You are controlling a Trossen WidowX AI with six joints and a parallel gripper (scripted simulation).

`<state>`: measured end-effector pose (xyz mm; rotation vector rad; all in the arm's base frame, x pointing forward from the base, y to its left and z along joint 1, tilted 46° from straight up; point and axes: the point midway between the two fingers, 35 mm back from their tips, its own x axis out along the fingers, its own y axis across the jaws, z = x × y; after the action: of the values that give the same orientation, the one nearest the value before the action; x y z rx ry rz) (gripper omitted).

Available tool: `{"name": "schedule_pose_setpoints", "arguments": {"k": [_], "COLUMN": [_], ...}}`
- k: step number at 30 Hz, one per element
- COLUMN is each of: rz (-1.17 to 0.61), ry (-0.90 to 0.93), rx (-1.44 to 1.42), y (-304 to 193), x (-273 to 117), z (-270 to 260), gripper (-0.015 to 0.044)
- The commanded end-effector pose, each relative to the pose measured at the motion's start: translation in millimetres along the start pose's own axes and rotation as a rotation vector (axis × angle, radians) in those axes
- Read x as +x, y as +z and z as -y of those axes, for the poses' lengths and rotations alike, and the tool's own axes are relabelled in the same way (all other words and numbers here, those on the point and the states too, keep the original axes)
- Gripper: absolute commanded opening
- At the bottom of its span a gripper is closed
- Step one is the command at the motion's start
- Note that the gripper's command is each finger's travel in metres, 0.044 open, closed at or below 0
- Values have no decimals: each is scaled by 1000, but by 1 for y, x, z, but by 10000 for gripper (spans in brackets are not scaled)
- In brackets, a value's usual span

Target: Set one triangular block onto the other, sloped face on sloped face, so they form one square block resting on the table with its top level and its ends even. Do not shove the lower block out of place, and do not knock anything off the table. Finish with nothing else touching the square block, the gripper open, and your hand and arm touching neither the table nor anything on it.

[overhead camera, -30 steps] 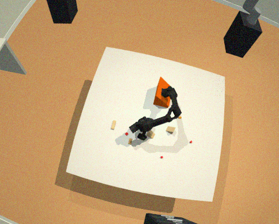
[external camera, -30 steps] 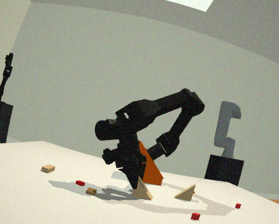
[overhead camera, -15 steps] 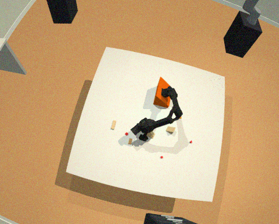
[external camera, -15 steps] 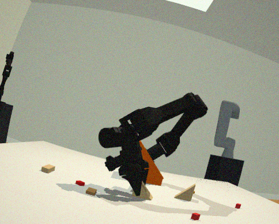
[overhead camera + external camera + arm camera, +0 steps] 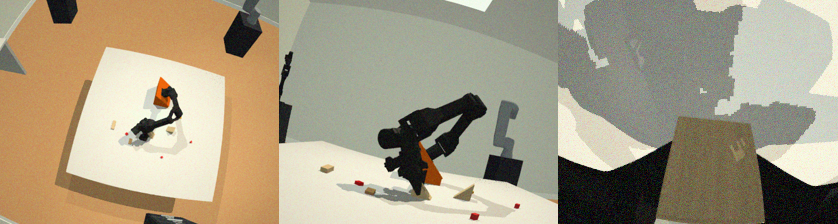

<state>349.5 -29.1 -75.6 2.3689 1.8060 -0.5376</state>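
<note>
One triangular block [image 5: 151, 135] [image 5: 426, 193] [image 5: 712, 175] stands on the table, partly hidden by the fingers in the exterior view; its visible edge slopes down to the right there. My gripper [image 5: 147, 137] [image 5: 419, 191] [image 5: 709, 151] is low over the table, pointing down, and shut on this block, one finger against each side in the wrist view. The other triangular block [image 5: 170, 129] [image 5: 466, 194] rests apart from it, to its right in the top and exterior views, its slope falling to the left in the exterior view. It does not show in the wrist view.
A large orange wedge [image 5: 161, 92] [image 5: 433, 171] stands behind, near the arm's base. A small brown block [image 5: 130, 141] [image 5: 370, 191] and a red cube [image 5: 127, 134] [image 5: 359, 183] lie left of the gripper, a tan block [image 5: 113, 124] [image 5: 327, 168] farther left. Two more red cubes lie toward the front and right.
</note>
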Motion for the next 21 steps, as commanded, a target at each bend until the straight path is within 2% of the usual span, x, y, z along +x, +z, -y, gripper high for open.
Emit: {"name": "schedule_pose_setpoints", "arguments": {"k": [1,7,21], "rz": [-2,0,332], "ry": [1,0,-2], "rx": [2,0,5], "y": [0,-1,-22], "x": [0,-3,-8], "z": [0,0,0], "gripper": [150,0,0]}}
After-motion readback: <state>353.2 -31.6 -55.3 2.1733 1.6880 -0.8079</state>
